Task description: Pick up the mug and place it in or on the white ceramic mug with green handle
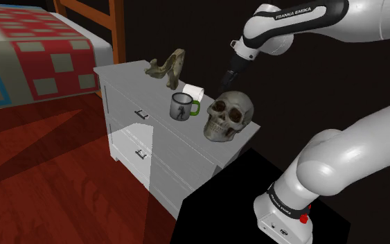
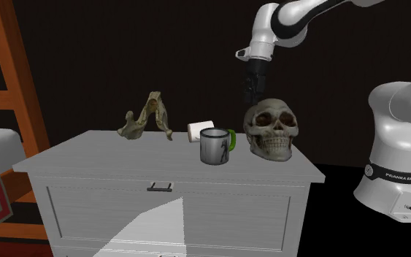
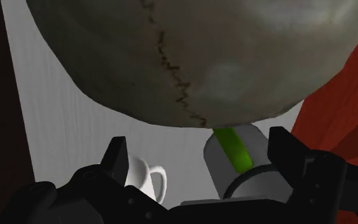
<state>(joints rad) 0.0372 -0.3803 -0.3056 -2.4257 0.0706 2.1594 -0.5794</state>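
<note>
White mug (image 1: 194,89): lower half hidden behind grey mug (image 1: 181,107). Skull (image 3: 190,57): cropped by wrist view's edges. Bed (image 1: 34,48): cut off at shoulder view's left and top edges.

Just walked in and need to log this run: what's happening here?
The white Franka arm is reaching over a grey dresser. Its gripper hangs open and empty close above the skull. The small white mug it should fetch sits untouched behind the grey mug with the green handle. A bone-like piece sits further along the top.
</note>
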